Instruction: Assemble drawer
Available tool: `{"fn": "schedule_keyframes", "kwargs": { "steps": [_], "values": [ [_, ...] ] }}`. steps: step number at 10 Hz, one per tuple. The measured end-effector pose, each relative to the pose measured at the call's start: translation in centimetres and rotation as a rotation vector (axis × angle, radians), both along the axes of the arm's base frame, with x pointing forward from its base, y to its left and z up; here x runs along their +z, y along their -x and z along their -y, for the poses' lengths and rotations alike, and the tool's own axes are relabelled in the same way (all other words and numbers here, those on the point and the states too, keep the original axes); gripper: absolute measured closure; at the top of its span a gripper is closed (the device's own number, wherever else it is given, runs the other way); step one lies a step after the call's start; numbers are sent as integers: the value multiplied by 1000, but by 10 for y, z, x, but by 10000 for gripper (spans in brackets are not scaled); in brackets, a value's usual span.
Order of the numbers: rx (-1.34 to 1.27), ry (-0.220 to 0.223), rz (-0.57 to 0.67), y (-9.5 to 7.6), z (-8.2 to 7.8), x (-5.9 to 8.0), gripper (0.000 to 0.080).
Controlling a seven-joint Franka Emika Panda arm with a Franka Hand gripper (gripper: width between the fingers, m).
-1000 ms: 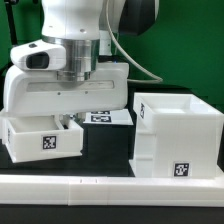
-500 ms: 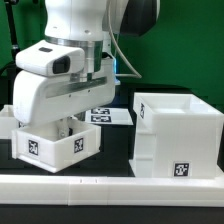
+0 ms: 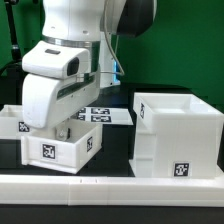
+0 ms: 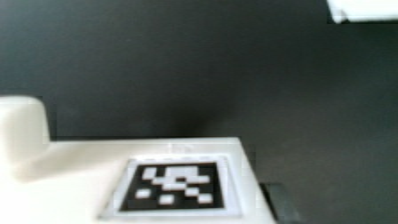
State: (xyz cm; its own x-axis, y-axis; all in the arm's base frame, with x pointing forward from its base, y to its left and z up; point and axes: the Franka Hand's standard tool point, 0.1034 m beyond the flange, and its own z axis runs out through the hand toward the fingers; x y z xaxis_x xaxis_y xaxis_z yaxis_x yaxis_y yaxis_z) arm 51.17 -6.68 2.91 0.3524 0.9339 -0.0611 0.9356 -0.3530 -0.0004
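Observation:
My gripper (image 3: 63,128) reaches down into a small white tray (image 3: 58,150) with a black-and-white tag on its front, and is shut on its wall. The tray hangs slightly tilted, low over the black table, at the exterior view's left. I cannot tell whether it touches the table. In the wrist view the tray's tagged face (image 4: 178,185) fills the lower part, with one dark finger (image 4: 276,198) beside it. The large boxy casing (image 3: 178,135) stands open-topped at the exterior view's right, apart from the tray. A second tray (image 3: 10,122) sits at the far left, partly hidden by the arm.
The long low white rail (image 3: 110,187) runs along the front edge. The marker board (image 3: 108,115) lies flat behind the held tray. A dark gap of table separates the held tray from the casing. A green backdrop stands behind.
The gripper has turned in place, carrying the tray with it; the tray has turned and sits no lower than before.

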Motion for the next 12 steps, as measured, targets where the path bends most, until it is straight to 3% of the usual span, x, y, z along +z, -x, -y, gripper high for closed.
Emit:
{"fn": "schedule_keyframes", "kwargs": {
  "steps": [3,8,12],
  "values": [
    [265,24,-17,-2,-1,0,755],
    [319,26,-25,-2,4,-1,755],
    [321,27,10,-24,-6,4,755]
  ]
}}
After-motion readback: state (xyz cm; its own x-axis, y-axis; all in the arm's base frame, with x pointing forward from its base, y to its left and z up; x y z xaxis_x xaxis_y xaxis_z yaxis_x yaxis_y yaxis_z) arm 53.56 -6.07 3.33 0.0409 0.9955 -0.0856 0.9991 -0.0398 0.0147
